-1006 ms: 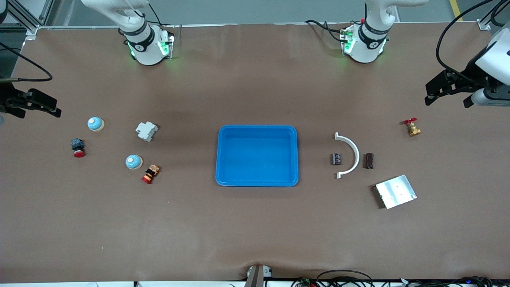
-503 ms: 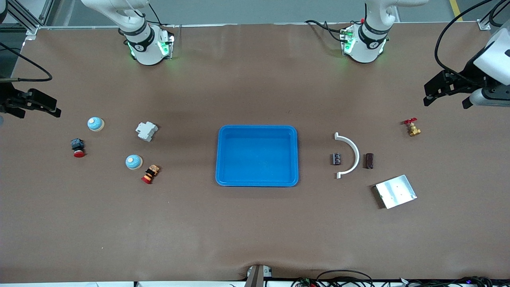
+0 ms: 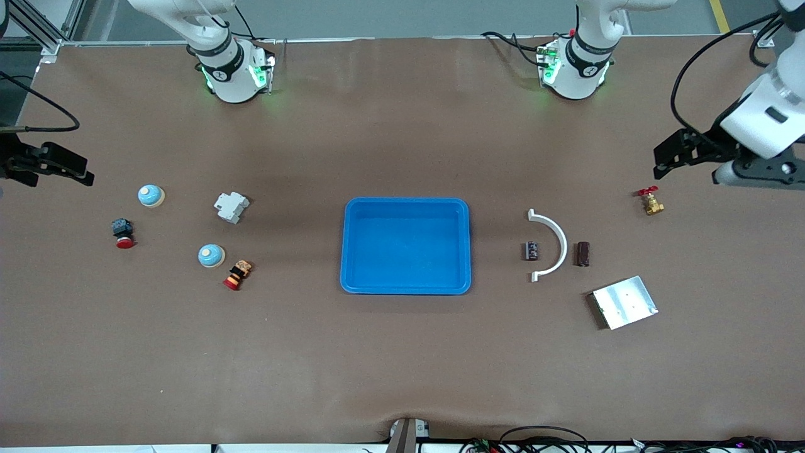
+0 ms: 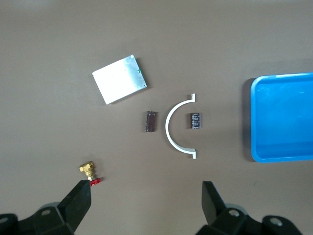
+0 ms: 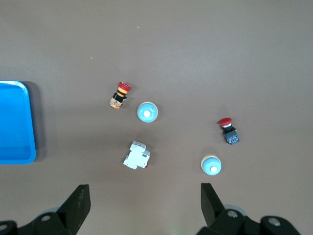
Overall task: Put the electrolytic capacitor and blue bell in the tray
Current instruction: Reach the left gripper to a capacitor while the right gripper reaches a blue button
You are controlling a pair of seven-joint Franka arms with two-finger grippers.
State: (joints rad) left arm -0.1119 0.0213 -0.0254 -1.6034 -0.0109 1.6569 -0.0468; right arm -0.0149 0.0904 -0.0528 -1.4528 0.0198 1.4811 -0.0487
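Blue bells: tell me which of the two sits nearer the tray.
The blue bell beside the striped red-capped button. The other bell sits farther from the tray, toward the right arm's end.

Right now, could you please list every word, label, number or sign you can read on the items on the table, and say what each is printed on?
Nothing here reads as text.
Small dark cylindrical capacitor inside the white plastic arc: pale markings on its sleeve, too small to read.
Round logo on each robot base collar: a mark, not legible.
Bright blue rectangular plastic tray, silver metal plate, two pale blue dome bells: no print visible.
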